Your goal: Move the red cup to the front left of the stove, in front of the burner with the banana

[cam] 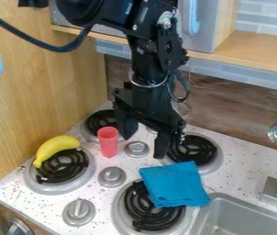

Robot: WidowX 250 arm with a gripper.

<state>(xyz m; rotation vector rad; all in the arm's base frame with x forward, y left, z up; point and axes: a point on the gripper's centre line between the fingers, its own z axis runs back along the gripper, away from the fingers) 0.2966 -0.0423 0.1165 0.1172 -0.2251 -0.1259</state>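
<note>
The claw (144, 146) hangs open and empty over the surface (245, 167), near the upright cup (108, 142), seemingly between grasps. Any grasp would first call for alignment. The cloth (175, 184) and banana (54, 148) partly cover burners (63, 167).

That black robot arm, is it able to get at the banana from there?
Probably, yes: the gripper hangs open and nothing lies on top of the banana. The red cup stands between them, though, so it would likely have to go over or around.
</note>
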